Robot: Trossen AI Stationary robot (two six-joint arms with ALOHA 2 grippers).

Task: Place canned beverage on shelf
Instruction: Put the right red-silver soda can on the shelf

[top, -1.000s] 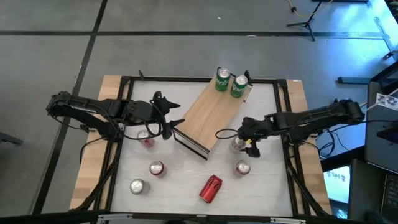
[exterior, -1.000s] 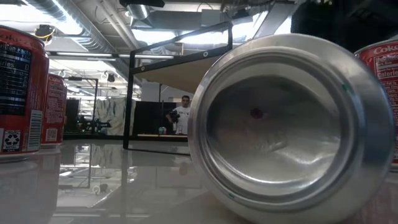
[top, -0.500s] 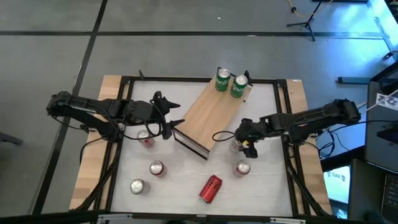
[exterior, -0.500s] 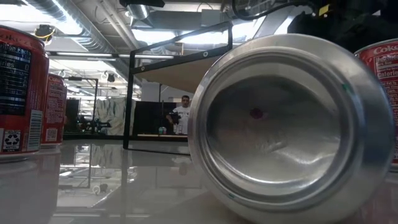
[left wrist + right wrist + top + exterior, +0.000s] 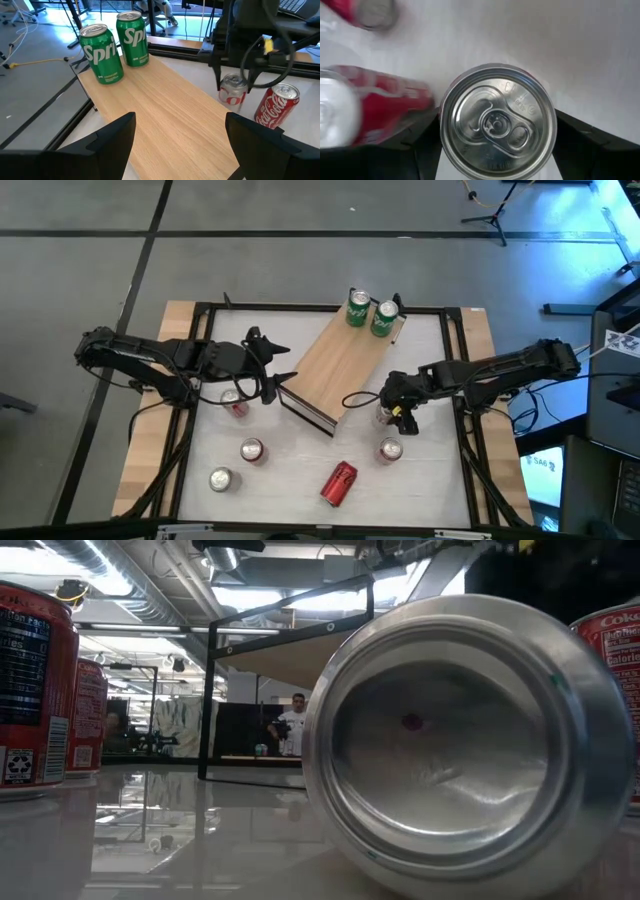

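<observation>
right gripper point(image 5: 384, 414): I've got it over an upright silver-topped red cola can point(image 5: 497, 120) beside the shelf's near end, fingers on both sides, can't tell if they're touching yet
left gripper point(image 5: 283, 361): parked at the shelf's other side, fingers apart, empty
shelf: long light-wood board with dark metal ends point(image 5: 343, 365), lying diagonally on the white table point(image 5: 300, 470)
on it: two green soda cans point(image 5: 118, 44) at the far end

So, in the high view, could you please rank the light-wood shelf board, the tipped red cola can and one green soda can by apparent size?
1. Light-wood shelf board
2. Tipped red cola can, seen along its side
3. Green soda can, upright, showing mostly its side
</observation>
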